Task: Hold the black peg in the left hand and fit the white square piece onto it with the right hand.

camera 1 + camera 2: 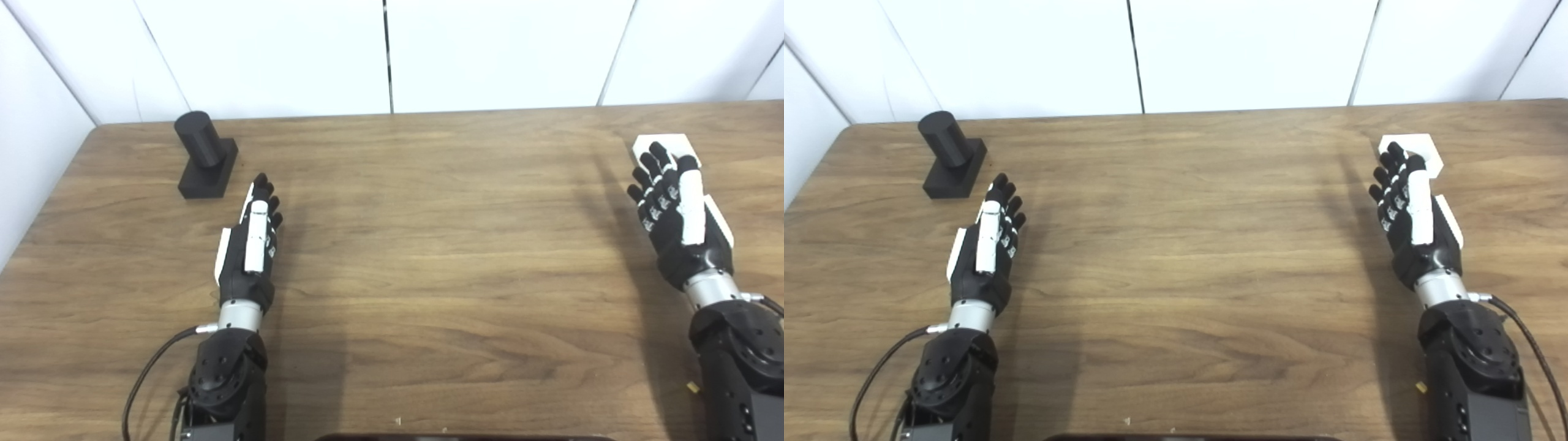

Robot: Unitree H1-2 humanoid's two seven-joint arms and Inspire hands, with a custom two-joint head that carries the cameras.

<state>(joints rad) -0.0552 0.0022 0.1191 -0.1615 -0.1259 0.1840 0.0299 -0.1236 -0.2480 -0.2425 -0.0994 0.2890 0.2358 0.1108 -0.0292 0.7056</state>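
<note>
I see the black peg [205,153] upright, ahead-left of my left hand [251,245], fingers extended, empty. My right hand [1415,220], fingers extended, overlaps the white square piece [1421,147].

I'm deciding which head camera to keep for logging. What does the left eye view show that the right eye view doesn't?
Only the left eye view: more of the side wall at the left, and the right arm cropped by the frame edge.

Only the right eye view: more of the right arm's cable and more table to the right of the white piece.

Both: the black peg standing far left on the table, the open left hand short of it, and the open right hand partly covering the white piece. Neither hand holds anything.
</note>
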